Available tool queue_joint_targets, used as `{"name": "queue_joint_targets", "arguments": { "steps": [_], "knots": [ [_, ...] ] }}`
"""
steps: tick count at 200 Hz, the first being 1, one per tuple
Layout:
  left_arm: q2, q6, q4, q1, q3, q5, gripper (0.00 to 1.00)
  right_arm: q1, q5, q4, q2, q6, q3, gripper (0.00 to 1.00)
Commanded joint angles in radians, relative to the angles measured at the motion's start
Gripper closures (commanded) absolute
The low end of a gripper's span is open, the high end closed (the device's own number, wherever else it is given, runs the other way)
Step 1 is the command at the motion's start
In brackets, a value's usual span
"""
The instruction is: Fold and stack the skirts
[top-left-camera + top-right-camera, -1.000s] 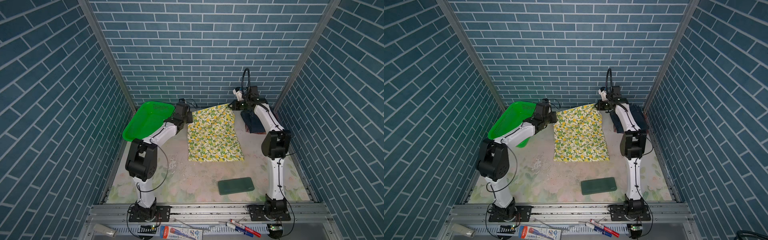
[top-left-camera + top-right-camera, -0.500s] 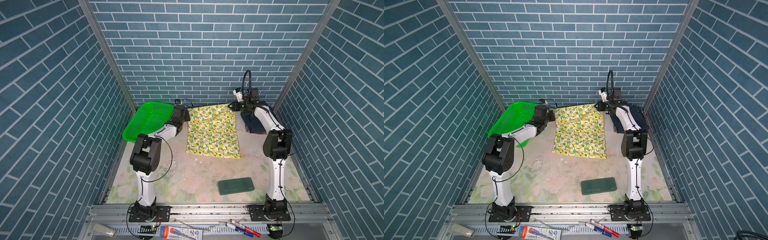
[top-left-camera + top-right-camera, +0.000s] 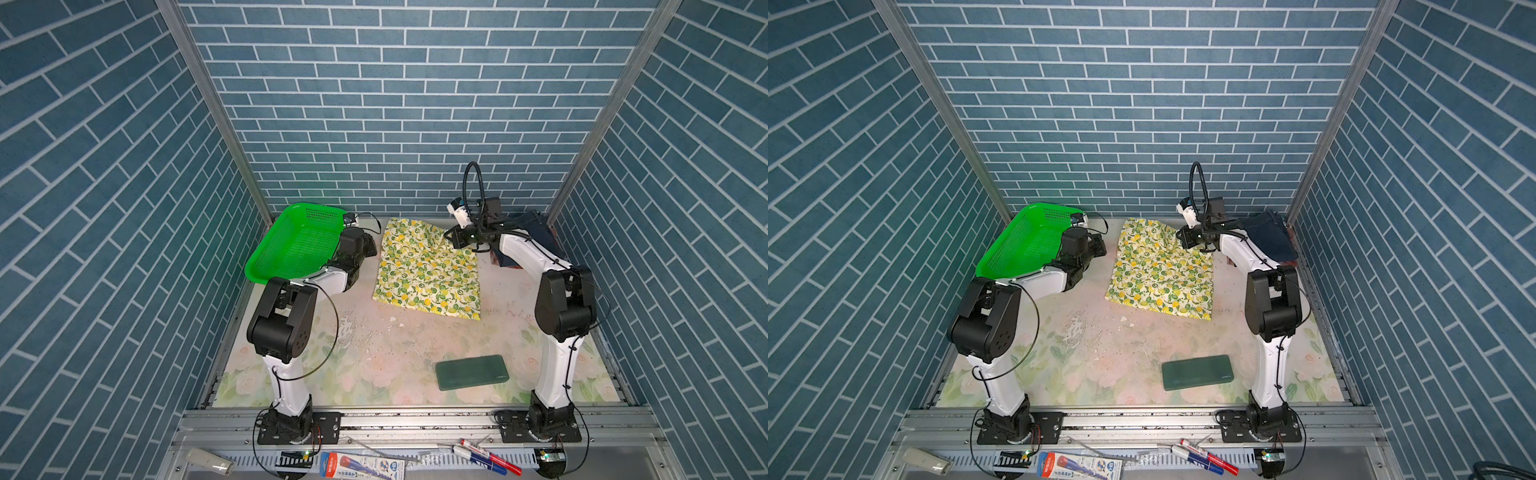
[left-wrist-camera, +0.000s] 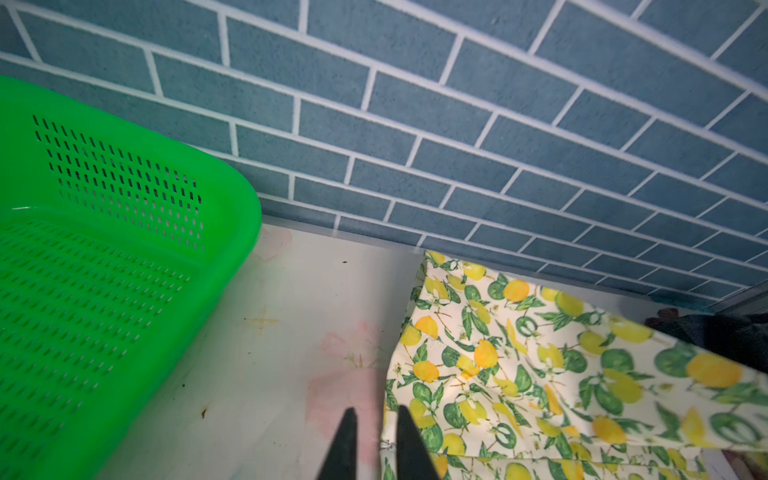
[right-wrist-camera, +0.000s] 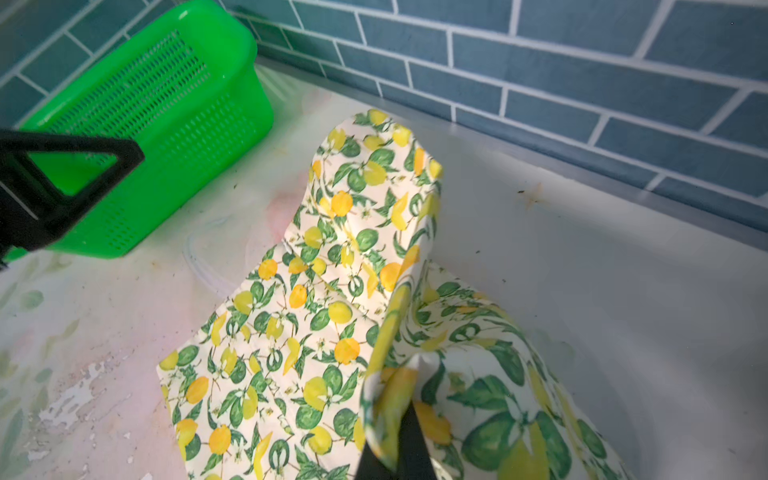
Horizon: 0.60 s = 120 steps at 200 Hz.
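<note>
The left gripper (image 4: 377,409), jaws slightly parted, sits at the far left corner of the lemon skirt (image 3: 428,270); the right gripper (image 3: 448,235) pinches its far right corner, lifted.

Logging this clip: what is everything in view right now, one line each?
lemon skirt: one, cream with yellow-green print, far middle of table, one corner lifted
denim skirt: one, dark blue, far right corner
rust-red cloth: one sliver, under denim skirt
basket: one, green, far left, empty
slab: one, dark green, near right
markers: a few, red and blue, front rail
table: one, pale floral
left gripper: black, open, beside lemon skirt
right gripper: black, shut on lemon skirt corner
</note>
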Motion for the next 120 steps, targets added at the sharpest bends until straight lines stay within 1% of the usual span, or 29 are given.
{"name": "queue_joint_targets", "arguments": {
  "steps": [1, 19, 46, 60, 78, 102, 120],
  "knots": [
    [-0.011, -0.012, -0.036, -0.007, 0.037, 0.002, 0.67, 0.023, 0.057, 0.038, -0.076, -0.103, -0.07, 1.0],
    [0.012, -0.014, -0.123, -0.01, 0.105, 0.003, 0.55, 0.042, 0.067, 0.077, -0.115, -0.103, -0.145, 1.0],
    [0.026, -0.035, -0.181, -0.03, 0.14, -0.005, 0.51, 0.076, 0.098, 0.112, -0.165, -0.105, -0.239, 1.0],
    [0.025, -0.046, -0.21, -0.049, 0.139, -0.005, 0.51, 0.09, 0.114, 0.127, -0.187, -0.101, -0.279, 1.0],
    [0.012, -0.07, -0.292, -0.076, 0.13, -0.029, 0.51, 0.1, 0.12, 0.144, -0.217, -0.085, -0.329, 1.0],
    [-0.028, -0.136, -0.378, -0.101, 0.059, -0.037, 0.53, 0.113, 0.123, 0.167, -0.265, -0.072, -0.403, 1.0],
    [-0.062, -0.165, -0.401, -0.125, -0.016, -0.031, 0.54, 0.126, 0.14, 0.172, -0.302, -0.072, -0.458, 1.0]
  ]
}}
